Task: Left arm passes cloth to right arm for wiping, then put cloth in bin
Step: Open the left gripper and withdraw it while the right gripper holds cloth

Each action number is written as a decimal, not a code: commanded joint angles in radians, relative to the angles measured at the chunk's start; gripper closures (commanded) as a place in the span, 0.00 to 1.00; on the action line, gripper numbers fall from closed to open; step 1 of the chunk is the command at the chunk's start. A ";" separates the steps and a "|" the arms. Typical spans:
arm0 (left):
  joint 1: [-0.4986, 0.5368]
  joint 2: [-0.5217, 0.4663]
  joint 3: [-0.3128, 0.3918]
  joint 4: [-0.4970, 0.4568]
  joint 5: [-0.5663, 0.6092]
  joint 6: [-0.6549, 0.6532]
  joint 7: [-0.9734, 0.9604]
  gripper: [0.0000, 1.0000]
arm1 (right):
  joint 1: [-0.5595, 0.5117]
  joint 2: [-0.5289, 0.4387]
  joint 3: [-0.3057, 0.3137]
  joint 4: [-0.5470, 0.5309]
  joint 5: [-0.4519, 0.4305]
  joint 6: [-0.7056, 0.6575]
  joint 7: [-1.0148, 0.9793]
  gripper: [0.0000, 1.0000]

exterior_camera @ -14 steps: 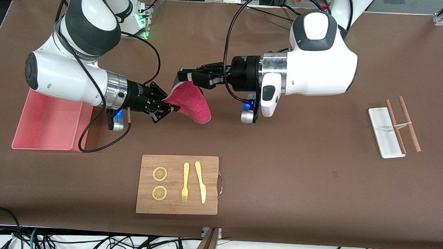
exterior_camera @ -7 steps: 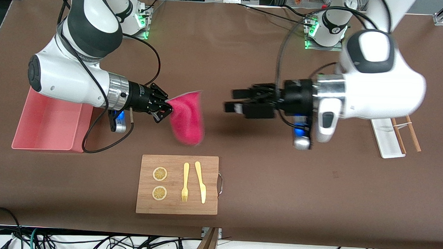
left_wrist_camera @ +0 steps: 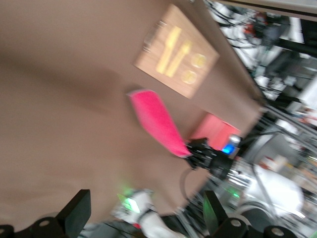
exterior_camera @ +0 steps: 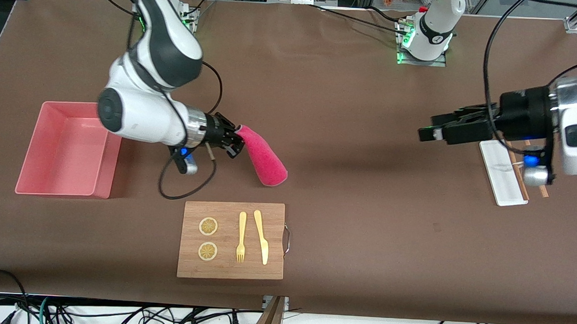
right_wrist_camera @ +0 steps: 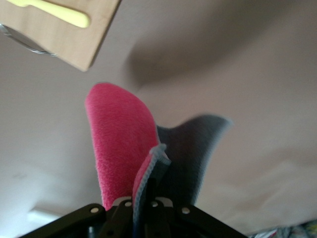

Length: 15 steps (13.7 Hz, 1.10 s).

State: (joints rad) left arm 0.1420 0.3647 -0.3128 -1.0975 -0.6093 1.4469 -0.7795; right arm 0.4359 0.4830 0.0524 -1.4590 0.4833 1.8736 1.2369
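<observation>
The right pincer (exterior_camera: 236, 137) is pinching the cloth (exterior_camera: 265, 157), dangling it over the table (exterior_camera: 363, 222); the left pincer (exterior_camera: 426, 133) is hanging spread by the white tray (exterior_camera: 501, 181).

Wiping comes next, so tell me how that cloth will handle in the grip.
Probably floppy: the cloth droops from the shut right gripper. Likely light, since a pinch at one edge holds it. It looks fuzzy, so slipping seems unlikely.
</observation>
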 commanded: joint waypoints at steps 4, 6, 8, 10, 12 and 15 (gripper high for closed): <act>-0.038 -0.107 -0.061 -0.085 0.480 -0.175 0.150 0.00 | 0.096 0.118 -0.008 0.000 -0.109 -0.005 -0.030 1.00; -0.038 -0.113 -0.061 -0.105 0.587 -0.212 0.207 0.00 | 0.093 0.128 -0.009 -0.041 -0.164 -0.007 -0.091 1.00; -0.032 -0.122 -0.060 -0.113 0.614 -0.218 0.216 0.00 | 0.080 0.128 -0.026 -0.086 -0.178 -0.008 -0.183 1.00; -0.041 -0.162 -0.042 -0.168 0.615 -0.180 0.249 0.00 | 0.064 0.128 -0.060 -0.110 -0.198 -0.027 -0.265 1.00; -0.050 -0.232 0.036 -0.276 0.618 -0.107 0.339 0.00 | 0.050 0.128 -0.100 -0.133 -0.247 -0.051 -0.365 1.00; -0.169 -0.312 0.275 -0.424 0.614 -0.005 0.553 0.00 | 0.017 0.126 -0.175 -0.141 -0.305 -0.134 -0.541 1.00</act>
State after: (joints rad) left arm 0.0289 0.1499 -0.1578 -1.3738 -0.0115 1.3645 -0.3546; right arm 0.4761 0.6303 -0.0891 -1.5789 0.2158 1.7909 0.8017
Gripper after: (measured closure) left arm 0.000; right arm 0.982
